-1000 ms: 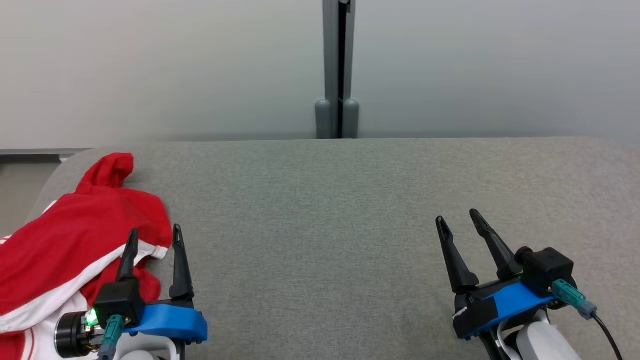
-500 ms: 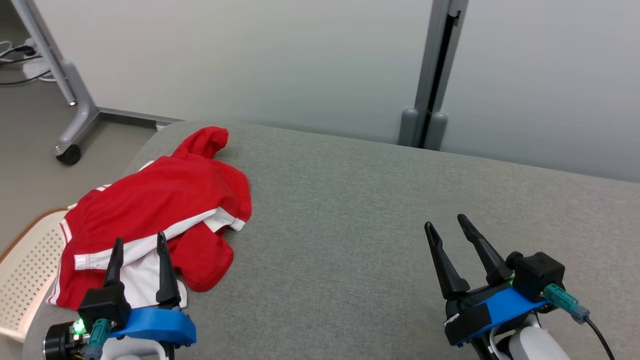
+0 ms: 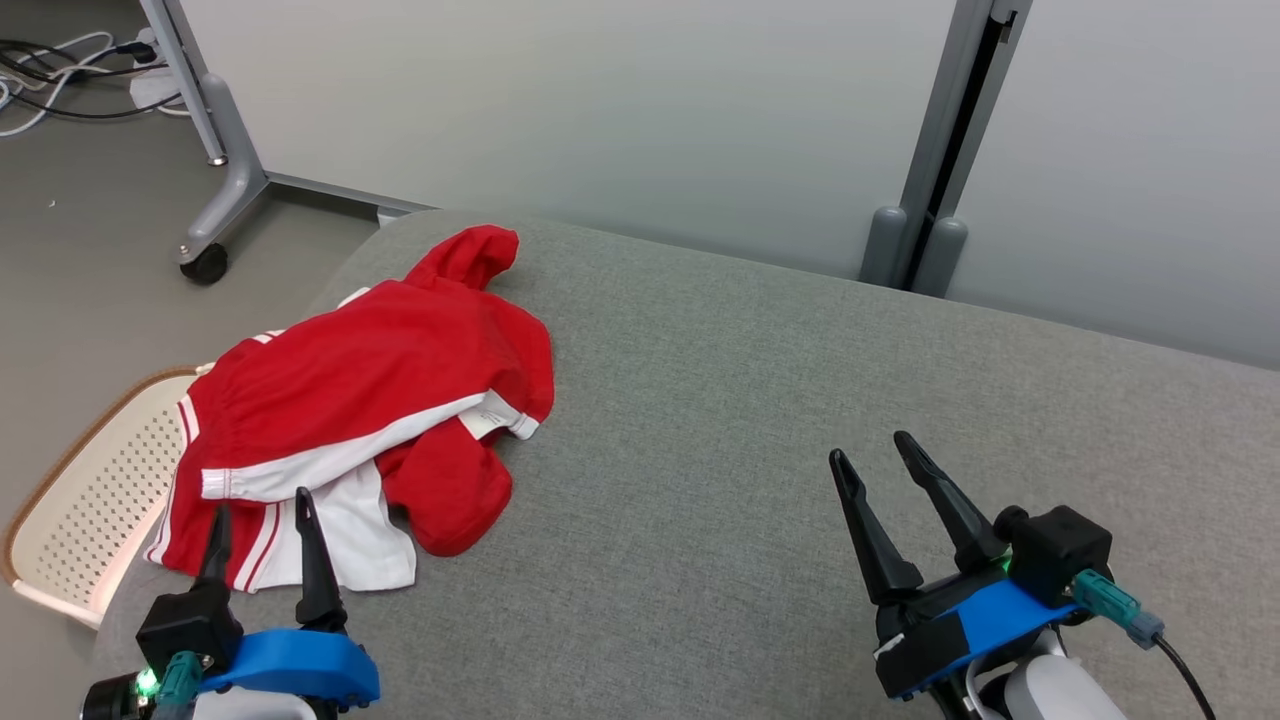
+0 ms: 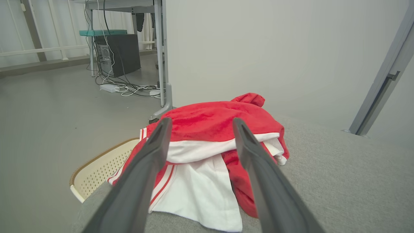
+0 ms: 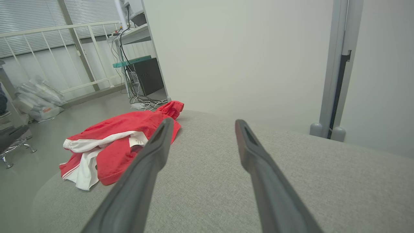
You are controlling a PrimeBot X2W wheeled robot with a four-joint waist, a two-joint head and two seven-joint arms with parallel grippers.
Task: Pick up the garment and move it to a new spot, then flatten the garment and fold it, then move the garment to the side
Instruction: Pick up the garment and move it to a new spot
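A crumpled red garment [image 3: 380, 360] with white panels and stripes lies bunched at the left end of the grey fabric surface [image 3: 750, 450]; it also shows as a red and white garment [image 4: 213, 142] in the left wrist view and as a garment [image 5: 119, 139] in the right wrist view. My left gripper [image 3: 262, 510] is open just short of the garment's near white edge, nothing between its fingers. My right gripper [image 3: 870, 455] stands open over bare fabric well to the right of the garment.
A perforated cream basket [image 3: 90, 490] with a brown rim sits on the floor beside the surface's left edge. A wheeled grey stand leg [image 3: 215, 190] and cables [image 3: 60, 60] are on the floor beyond. A grey partition post [image 3: 930, 170] rises behind the surface.
The head camera has swung left, so the garment now sits nearer the picture's middle and the basket and floor show. Both grippers stay open.
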